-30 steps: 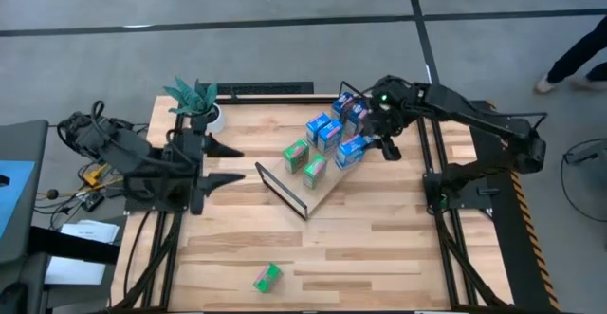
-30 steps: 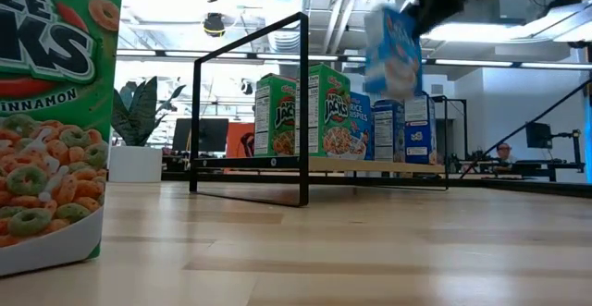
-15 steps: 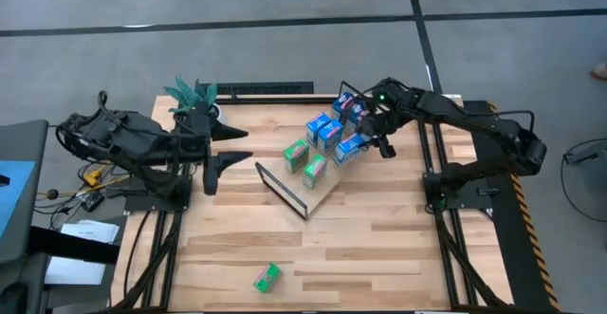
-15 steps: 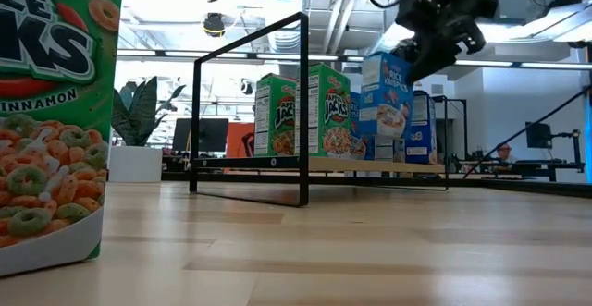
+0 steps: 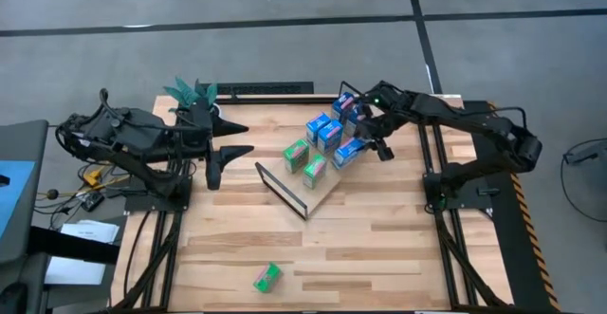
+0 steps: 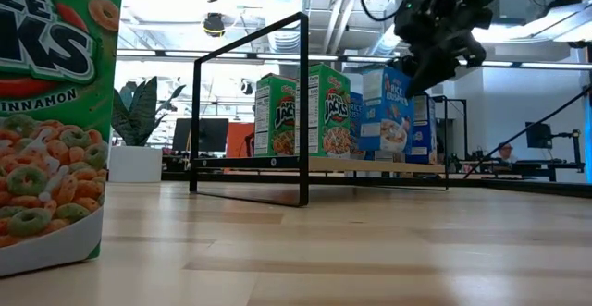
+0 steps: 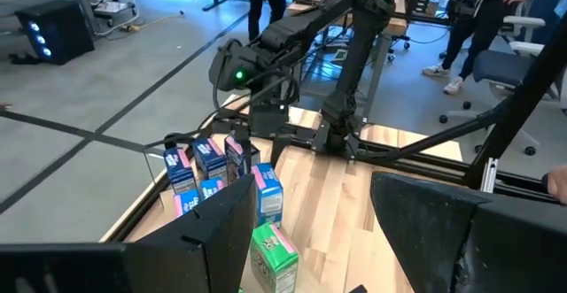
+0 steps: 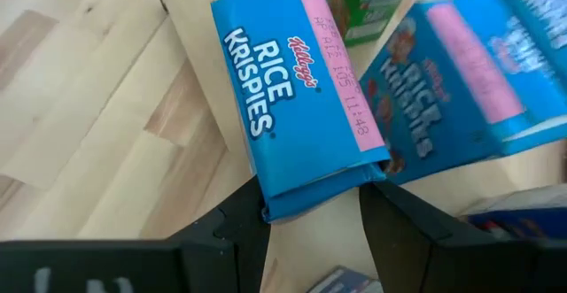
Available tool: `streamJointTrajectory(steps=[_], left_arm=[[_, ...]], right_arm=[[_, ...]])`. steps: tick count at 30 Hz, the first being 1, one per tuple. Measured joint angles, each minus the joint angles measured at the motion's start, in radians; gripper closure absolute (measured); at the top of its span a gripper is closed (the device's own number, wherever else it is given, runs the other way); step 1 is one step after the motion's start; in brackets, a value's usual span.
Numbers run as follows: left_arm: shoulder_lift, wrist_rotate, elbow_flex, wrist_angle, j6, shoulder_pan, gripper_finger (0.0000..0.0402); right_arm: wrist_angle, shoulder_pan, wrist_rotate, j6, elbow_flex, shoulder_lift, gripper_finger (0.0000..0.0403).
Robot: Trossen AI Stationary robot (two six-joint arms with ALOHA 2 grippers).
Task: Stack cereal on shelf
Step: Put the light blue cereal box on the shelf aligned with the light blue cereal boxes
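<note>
Right end effector pinches a blue cereal box by one end, over the shelf edge beside the standing boxes. Judgement: settle it square and upright before releasing, clear of its blue neighbour. Left end effector spread, idle, well apart. One green box lies on the desk.

Near green cereal box cut off by low view's edge.

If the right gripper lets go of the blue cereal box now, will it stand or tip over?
The blue cereal box, held by the right gripper, looks tall and narrow, so it probably tips easily. It seems light cardboard, likely stiff. Neighbouring boxes on the shelf may steady it.
</note>
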Motion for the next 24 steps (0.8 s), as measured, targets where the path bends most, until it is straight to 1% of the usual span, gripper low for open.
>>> streamJointTrajectory(steps=[6, 15, 18, 24], left_arm=[[0.0, 0.001, 0.0, 0.0, -0.016, 0.0, 0.0187], [0.0, 0.001, 0.0, -0.002, -0.016, 0.0, 0.0187], [0.0, 0.001, 0.0, -0.002, -0.016, 0.0, 0.0187], [0.0, 0.001, 0.0, -0.003, -0.016, 0.0, 0.0187]], right_arm=[[0.017, 0.015, 0.017, 0.0, 0.0, 0.037, 0.0221], [0.012, 0.012, 0.02, -0.016, 0.0, 0.037, 0.0221], [0.006, 0.019, 0.047, -0.019, 0.0, 0.037, 0.022], [0.009, 0.022, 0.075, -0.019, 0.0, 0.037, 0.0191]])
